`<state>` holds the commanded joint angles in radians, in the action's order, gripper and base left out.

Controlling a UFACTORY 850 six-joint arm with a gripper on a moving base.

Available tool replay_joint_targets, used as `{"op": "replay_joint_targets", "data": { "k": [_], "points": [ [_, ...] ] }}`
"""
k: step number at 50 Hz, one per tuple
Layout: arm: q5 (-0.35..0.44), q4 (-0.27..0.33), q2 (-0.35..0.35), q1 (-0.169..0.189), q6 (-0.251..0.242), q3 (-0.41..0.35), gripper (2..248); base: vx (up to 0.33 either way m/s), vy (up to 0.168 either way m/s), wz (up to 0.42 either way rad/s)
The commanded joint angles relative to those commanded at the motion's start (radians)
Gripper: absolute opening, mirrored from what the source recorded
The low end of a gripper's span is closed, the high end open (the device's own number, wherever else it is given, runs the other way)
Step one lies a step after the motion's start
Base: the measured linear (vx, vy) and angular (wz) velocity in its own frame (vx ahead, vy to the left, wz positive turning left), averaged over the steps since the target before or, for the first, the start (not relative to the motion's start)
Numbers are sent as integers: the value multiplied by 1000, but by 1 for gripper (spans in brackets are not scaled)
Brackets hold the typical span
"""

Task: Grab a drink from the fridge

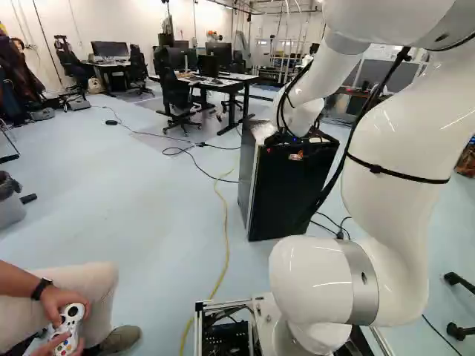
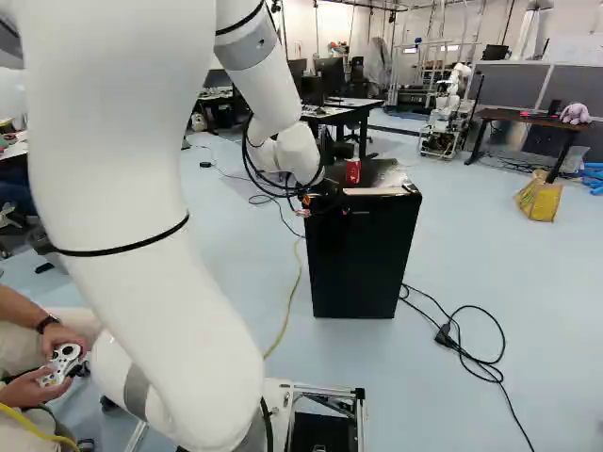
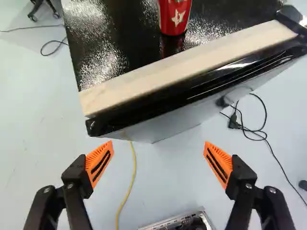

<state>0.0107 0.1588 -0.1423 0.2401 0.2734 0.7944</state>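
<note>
In the right base view my gripper (image 2: 326,193), dark and partly hidden by cables, is at the upper left front of the black fridge (image 2: 363,268). The same fridge (image 1: 293,194) stands behind my arm in the left base view; its door looks closed. A red can (image 2: 352,170) stands upright on top of it. In the wrist view the gripper (image 3: 159,162) is open, with nothing held between its orange pads. Ahead of the fingers are the door's pale top edge (image 3: 192,60) and the fridge's glossy top (image 3: 120,28), bearing the can (image 3: 174,17).
A yellow cable (image 1: 224,222) runs along the floor left of the fridge; a black cable (image 2: 471,348) lies coiled to its right. Desks (image 1: 223,80) and chairs stand behind. Another robot (image 2: 450,99) is at the back. A person's hands hold a controller (image 1: 70,322) beside the base.
</note>
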Motion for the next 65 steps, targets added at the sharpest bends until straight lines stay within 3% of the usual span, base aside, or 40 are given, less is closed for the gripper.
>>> {"op": "replay_joint_targets", "data": {
  "k": [21,32,46,65],
  "points": [
    [221,0,99,12,0,-107,247,0,0,0],
    [337,4,114,23,0,-123,247,0,0,0],
    [471,33,96,35,0,-104,247,0,0,0],
    [591,88,8,70,0,-21,247,0,0,0]
  ]
}}
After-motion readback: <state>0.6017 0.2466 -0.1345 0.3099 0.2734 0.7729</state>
